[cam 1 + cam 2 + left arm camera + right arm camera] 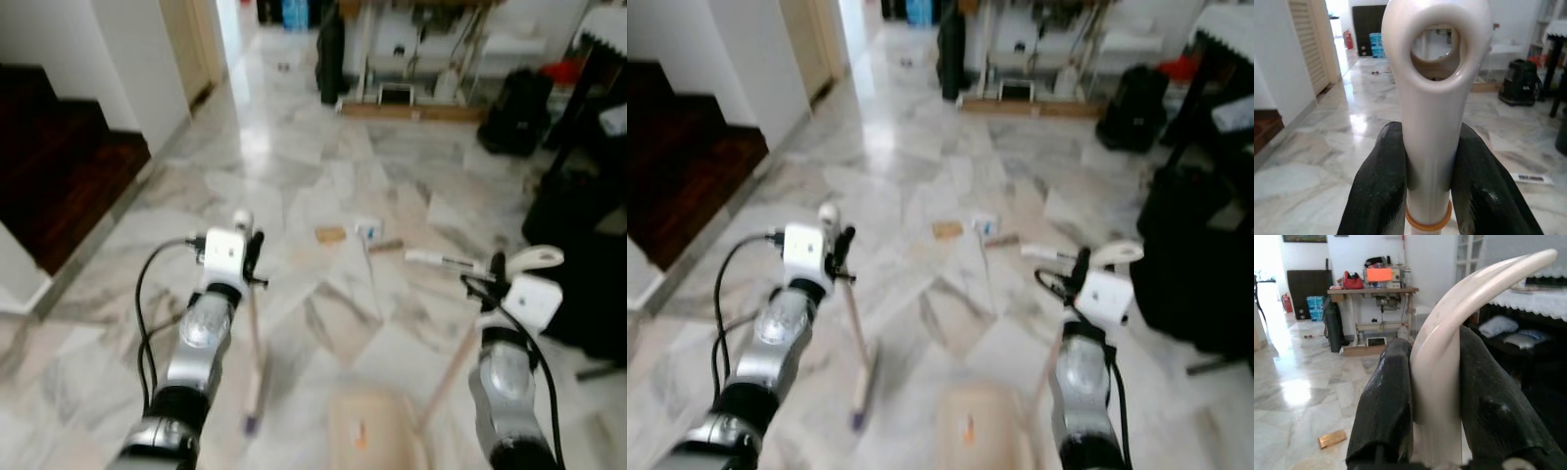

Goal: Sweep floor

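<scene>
My left gripper [253, 257] is shut on the top of a cream broom handle [1432, 98] that ends in a hanging hole. Its stick [256, 343] slants down to the marble floor [294, 166] in front of me. My right gripper [497, 266] is shut on the curved cream handle [1449, 323] of a dustpan. The tan pan [367, 431] rests low on the floor between my arms. Litter lies ahead: a tan scrap [330, 234], a small white box [368, 230], a brown piece [387, 246] and a white paper strip [431, 258].
Dark wooden stairs [59, 166] and a white wall corner [127, 59] stand on the left. Dark furniture [588, 225] crowds the right side. A black bag [514, 108] and a cluttered table [411, 59] stand at the far end.
</scene>
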`<state>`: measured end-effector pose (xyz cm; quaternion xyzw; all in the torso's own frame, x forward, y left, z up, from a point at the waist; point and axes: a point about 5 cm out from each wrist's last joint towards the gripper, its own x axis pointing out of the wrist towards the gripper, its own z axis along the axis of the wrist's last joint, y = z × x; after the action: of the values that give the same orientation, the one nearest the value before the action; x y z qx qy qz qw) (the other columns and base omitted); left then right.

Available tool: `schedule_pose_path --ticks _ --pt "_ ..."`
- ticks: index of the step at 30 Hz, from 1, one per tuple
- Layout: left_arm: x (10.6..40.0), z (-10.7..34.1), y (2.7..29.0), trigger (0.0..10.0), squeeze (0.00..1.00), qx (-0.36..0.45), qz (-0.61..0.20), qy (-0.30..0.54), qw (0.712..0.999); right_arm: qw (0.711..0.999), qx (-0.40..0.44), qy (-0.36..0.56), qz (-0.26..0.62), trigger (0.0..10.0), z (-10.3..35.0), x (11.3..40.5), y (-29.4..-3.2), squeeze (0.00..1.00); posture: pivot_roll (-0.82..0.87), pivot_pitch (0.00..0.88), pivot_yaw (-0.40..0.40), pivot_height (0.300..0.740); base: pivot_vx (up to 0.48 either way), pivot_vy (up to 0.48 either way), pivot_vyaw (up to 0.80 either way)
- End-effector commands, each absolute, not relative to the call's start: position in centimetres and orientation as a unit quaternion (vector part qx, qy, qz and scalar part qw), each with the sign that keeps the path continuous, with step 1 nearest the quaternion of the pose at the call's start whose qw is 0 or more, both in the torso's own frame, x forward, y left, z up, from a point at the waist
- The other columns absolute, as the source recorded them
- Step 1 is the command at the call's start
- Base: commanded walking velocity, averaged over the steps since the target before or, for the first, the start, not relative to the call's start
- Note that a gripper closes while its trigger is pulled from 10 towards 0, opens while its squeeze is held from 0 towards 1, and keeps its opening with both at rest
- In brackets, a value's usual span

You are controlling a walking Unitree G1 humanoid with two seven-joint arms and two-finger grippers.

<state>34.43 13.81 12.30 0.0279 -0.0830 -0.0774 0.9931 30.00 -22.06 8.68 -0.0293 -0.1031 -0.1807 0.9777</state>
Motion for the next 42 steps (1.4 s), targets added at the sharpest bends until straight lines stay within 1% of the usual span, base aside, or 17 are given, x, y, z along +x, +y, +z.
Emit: schedule_pose_path --ticks 1,42 --pt "34.74 13.37 14.73 10.0 0.00 0.047 -0.068 -0.103 0.991 0.977 -0.023 -0.128 -0.169 10.0 9.80 30.59 -21.30 0.00 0.08 0.011 -0.005 0.740 0.386 0.000 0.00" --pt "34.89 13.50 14.79 10.0 0.00 0.044 -0.066 -0.101 0.992 0.978 -0.015 -0.122 -0.168 10.0 9.61 30.67 -21.13 0.00 0.09 0.011 0.000 0.740 0.401 0.000 0.00"
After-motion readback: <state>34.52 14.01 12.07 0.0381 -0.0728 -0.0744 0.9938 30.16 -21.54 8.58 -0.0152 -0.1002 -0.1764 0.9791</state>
